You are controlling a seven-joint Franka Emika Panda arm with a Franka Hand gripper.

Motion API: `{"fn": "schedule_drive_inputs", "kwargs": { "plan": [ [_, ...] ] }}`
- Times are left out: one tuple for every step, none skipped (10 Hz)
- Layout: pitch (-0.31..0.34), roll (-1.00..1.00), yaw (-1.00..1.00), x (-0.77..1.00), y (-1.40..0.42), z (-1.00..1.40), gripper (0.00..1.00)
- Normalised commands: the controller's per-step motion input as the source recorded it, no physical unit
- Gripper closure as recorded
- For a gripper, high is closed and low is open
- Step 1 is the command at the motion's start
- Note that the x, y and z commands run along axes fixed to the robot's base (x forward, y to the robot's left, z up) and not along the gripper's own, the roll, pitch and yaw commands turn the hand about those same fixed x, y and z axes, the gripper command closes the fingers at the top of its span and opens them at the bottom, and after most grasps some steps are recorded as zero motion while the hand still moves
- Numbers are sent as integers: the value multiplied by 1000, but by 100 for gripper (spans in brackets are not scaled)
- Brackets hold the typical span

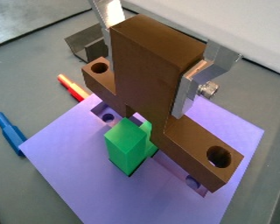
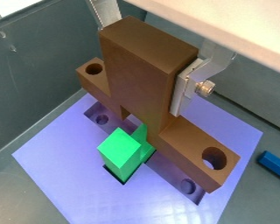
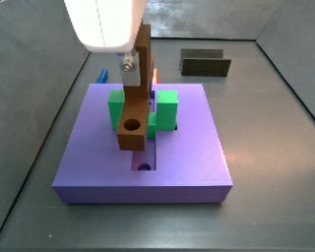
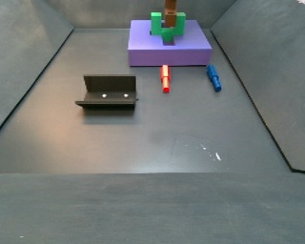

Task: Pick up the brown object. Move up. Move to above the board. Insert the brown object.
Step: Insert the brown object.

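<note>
Fixture [image 4: 108, 92] sits on the dark grey floor [image 4: 181, 143], left of centre in a side view, with its base showing two small pale dots. It also shows at upper right in a side view [image 3: 205, 63] and partly in a wrist view [image 1: 81, 39]. Red pen [image 4: 164, 77] and blue pen [image 4: 213, 77] lie flat on the floor in the upper middle of the frame, roughly parallel and apart from each other, red one nearer the fixture. Red [image 1: 73, 87] and blue [image 1: 10, 132] both show in a wrist view, and the blue tip alone in a wrist view [image 2: 275, 163].
</note>
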Motion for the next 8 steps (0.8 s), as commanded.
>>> {"fn": "schedule_drive_inputs", "kwargs": {
  "plan": [
    [0,16,111,0,94,-206,100],
    [-17,71,111,-6,46,-246,100],
    [-6,69,123,0,0,-240,100],
    [0,69,146,0,0,-246,100],
    [-20,69,231,40,-189,-294,100],
    [-17,96,231,20,-154,-291,100],
    [0,81,231,97,-37,-266,100],
    [0,110,180,183,0,-234,100]
  ]
}}
